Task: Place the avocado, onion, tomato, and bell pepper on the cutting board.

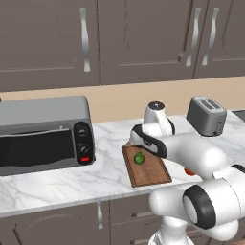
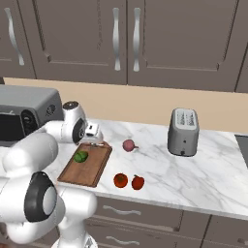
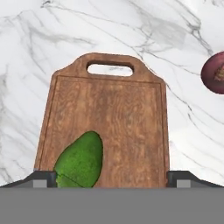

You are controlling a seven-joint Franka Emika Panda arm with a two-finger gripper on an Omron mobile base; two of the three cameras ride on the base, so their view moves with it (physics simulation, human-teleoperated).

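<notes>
No readable text, labels or numbers anywhere (appliances bear none legible).

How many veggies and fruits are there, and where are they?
4. The avocado lies on the cutting board. The onion, tomato and bell pepper sit on the counter beside it.

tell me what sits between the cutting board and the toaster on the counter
The onion lies on bare marble between the cutting board and the toaster, seen in the right base view.
</notes>
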